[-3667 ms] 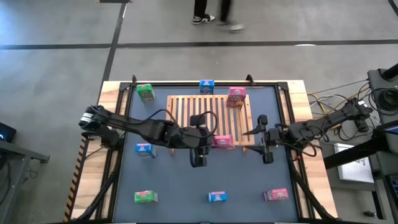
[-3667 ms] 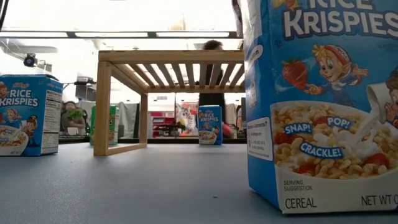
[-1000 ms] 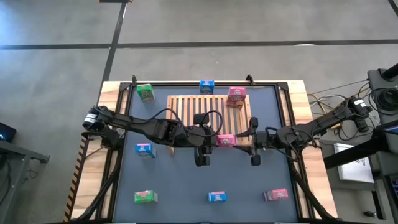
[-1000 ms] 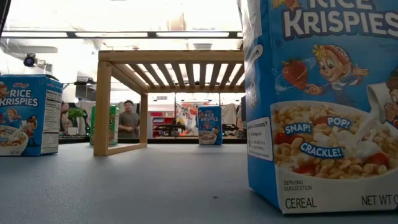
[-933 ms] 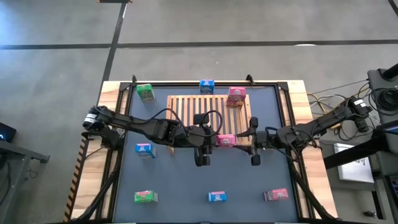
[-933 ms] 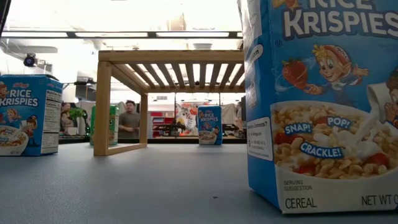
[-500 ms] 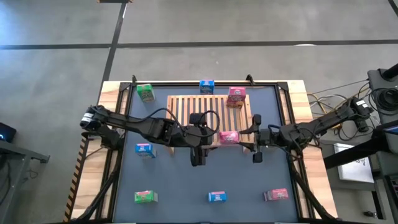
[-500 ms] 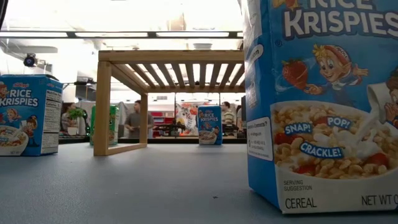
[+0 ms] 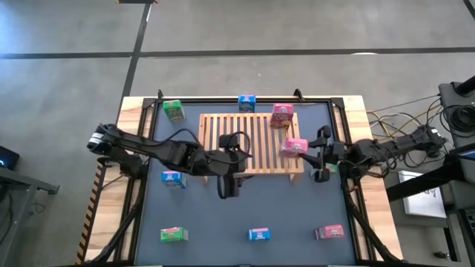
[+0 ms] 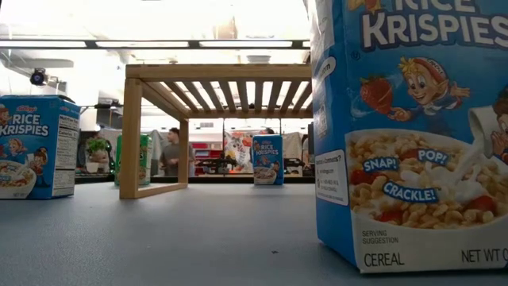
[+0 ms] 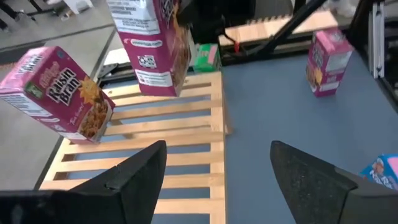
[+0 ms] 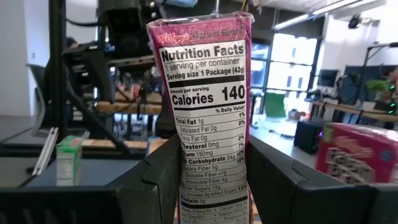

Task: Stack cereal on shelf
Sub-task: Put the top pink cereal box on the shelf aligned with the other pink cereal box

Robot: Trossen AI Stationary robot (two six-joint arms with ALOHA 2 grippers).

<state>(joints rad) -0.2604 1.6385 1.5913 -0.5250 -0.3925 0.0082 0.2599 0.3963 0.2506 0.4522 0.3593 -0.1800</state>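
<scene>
Cereal here means small printed cardboard boxes: blue ones read Rice Krispies, pink ones Raisin Bran, and the green labels are too small to read.

Three pink boxes show from above. One pink box (image 9: 282, 116) stands on the shelf (image 9: 249, 144) at its far right corner. A second pink box (image 9: 295, 147) is clamped in the right end effector (image 9: 303, 150), upright over the shelf's right edge with its nutrition panel facing that wrist camera. The third pink box (image 9: 329, 232) lies on the bench (image 9: 208, 215) at the near right.

Three blue boxes are in view: one blue box (image 9: 246, 102) just behind the shelf, one (image 9: 171, 179) left of it, and one (image 9: 259, 234) at the near middle.

Two green boxes are plain, one (image 9: 173, 110) at the far left and one (image 9: 172, 234) at the near left. A sliver of a third green box (image 9: 332, 167) shows by the right arm.

One shelf stands mid-bench, a pale wooden frame with many parallel slats, raised on legs.

The left end effector (image 9: 225, 189) hangs over the bench just in front of the shelf's near edge, its fingers (image 11: 140, 171) spread wide with nothing between them.

A person (image 10: 171, 151) stands in the room beyond the bench.
</scene>
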